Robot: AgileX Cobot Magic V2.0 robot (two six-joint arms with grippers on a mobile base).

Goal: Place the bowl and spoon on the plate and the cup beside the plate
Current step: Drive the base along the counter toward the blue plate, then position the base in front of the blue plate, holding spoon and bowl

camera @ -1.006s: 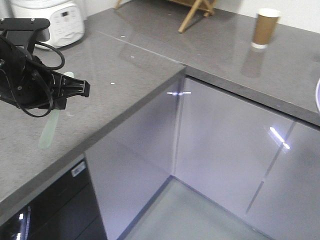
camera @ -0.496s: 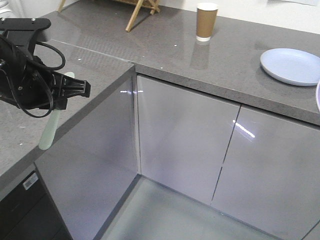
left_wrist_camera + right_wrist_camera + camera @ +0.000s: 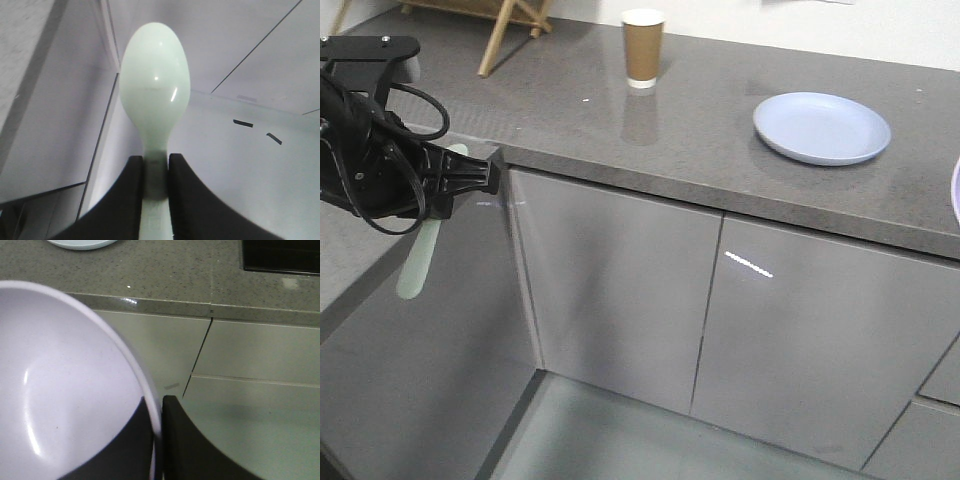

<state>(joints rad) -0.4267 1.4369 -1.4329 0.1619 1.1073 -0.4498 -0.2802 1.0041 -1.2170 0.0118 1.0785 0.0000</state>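
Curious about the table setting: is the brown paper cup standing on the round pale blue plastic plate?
No, the brown paper cup stands on the grey countertop, apart from the round pale blue plastic plate.

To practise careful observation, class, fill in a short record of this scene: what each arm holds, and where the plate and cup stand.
left gripper: jaws shut on the spoon handle
right gripper: jaws shut on the bowl rim
plate: empty, flat on the counter
cup: upright on the counter, apart from the plate

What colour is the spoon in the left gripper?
The spoon is pale mint green, clearest in the left wrist view.
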